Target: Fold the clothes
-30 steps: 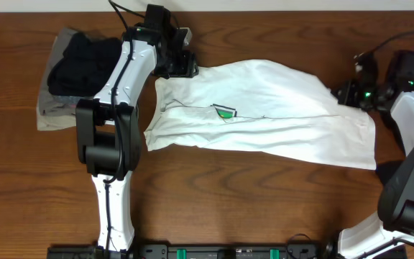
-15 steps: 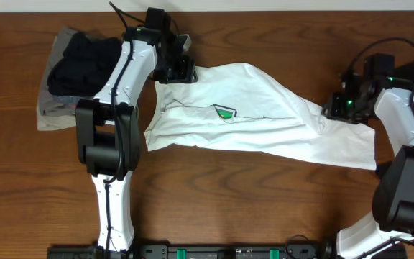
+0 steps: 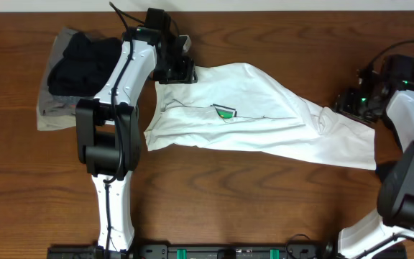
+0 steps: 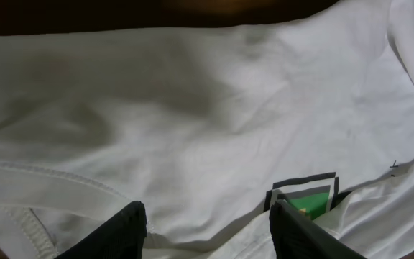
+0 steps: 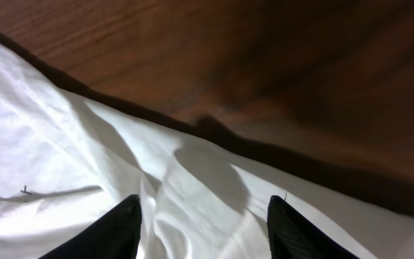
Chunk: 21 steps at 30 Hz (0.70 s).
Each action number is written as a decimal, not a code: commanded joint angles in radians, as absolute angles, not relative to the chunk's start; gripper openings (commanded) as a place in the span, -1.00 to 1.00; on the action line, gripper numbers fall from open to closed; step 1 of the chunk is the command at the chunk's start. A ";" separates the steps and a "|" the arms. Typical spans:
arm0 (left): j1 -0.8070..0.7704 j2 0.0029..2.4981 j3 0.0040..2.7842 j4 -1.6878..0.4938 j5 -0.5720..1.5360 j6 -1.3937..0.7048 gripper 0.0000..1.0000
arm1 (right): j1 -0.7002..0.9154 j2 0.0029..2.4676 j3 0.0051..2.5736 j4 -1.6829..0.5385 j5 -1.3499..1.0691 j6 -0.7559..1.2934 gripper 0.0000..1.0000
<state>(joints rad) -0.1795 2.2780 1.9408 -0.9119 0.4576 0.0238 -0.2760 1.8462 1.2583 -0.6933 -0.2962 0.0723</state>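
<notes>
White T-shirt [image 3: 264, 115], green-grey print [image 3: 224, 111], lay spread on tabletop [image 3: 264, 201]. Left tool [image 4: 208, 210] and right tool [image 5: 204, 204]: fingers stood apart, gripping nothing.

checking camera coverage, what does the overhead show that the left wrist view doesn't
Only the overhead: the black garment on the grey garment at the left, plus the left arm and right arm. Only the left wrist: the stitched hem up close and the left tool with its fingers apart. Both: the white T-shirt and its green print.

Robotics lab, seemingly; left arm [image 3: 117, 83] and right arm [image 3: 412, 119] at a wooden table [image 3: 264, 205]
</notes>
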 commanded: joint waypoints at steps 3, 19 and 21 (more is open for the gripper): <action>-0.175 2.272 1.959 -0.921 0.460 0.033 0.15 | -0.235 1.921 1.240 -0.669 -0.326 0.070 0.00; -0.175 2.271 1.959 -0.949 0.460 0.033 0.15 | -0.273 1.809 1.302 -0.562 -0.329 0.051 -0.98; -0.175 2.270 1.959 -0.950 0.460 0.033 0.15 | -0.297 1.771 1.311 -0.509 -0.329 0.052 -0.98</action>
<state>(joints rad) -0.1795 2.2780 1.9408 -0.9428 0.4576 0.0238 -0.2604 1.8584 1.2606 -0.5484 -0.3206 0.0662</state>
